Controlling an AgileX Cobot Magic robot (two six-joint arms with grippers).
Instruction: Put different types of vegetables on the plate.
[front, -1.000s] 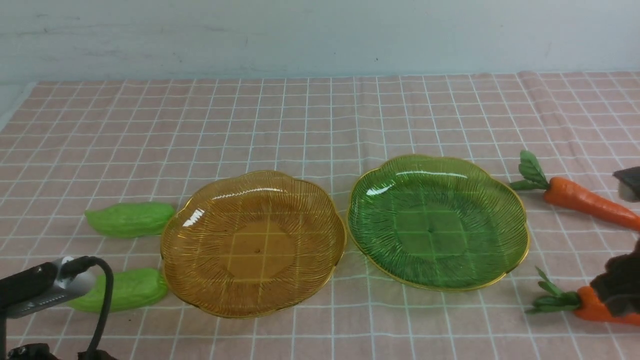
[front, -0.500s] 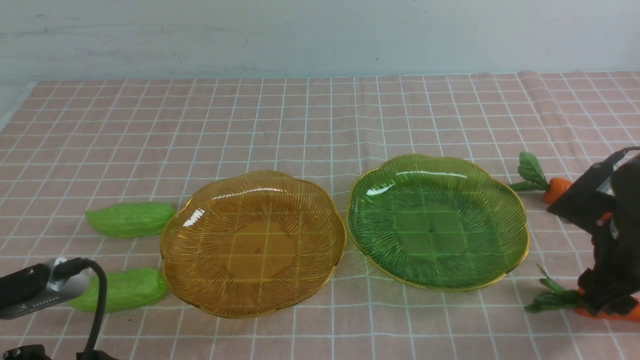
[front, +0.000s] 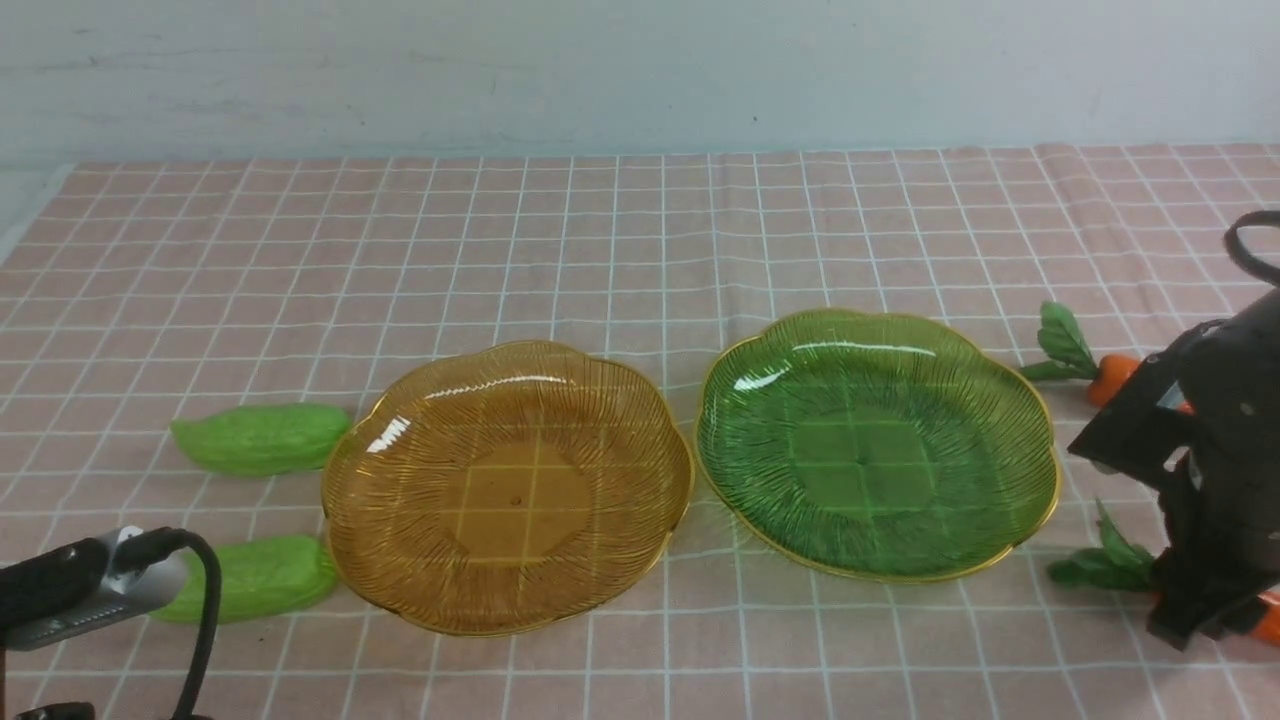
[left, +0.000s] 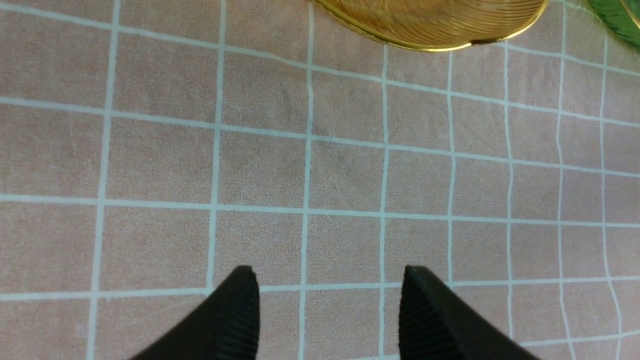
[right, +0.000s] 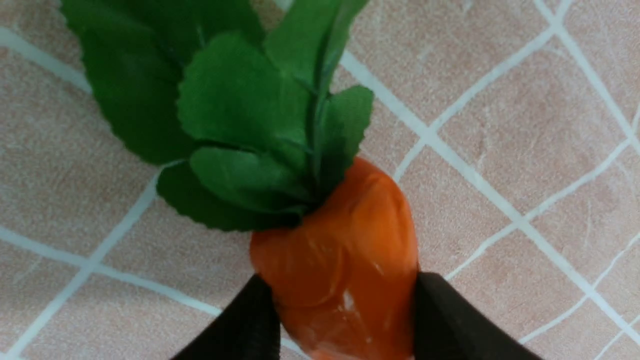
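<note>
Two carrots, glossy orange with dark green leafy tops, lie right of the green plate (front: 850, 335): farther carrot (front: 1110, 375) on the cloth (left: 150, 150), nearer carrot (right: 345, 260) pinched at its body by the right gripper (right: 342, 282). Two ridged light-green gourds (front: 262, 438) (front: 255, 578) lie left of the amber plate (front: 500, 365) — left gripper (left: 330, 275) spread above bare cloth.

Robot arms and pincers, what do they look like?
The left pincer and right pincer have black, tapering fingers. The left arm has a black and silver-grey housing with a black cable looping from it. The right arm is black and boxy, a cable loop above.
</note>
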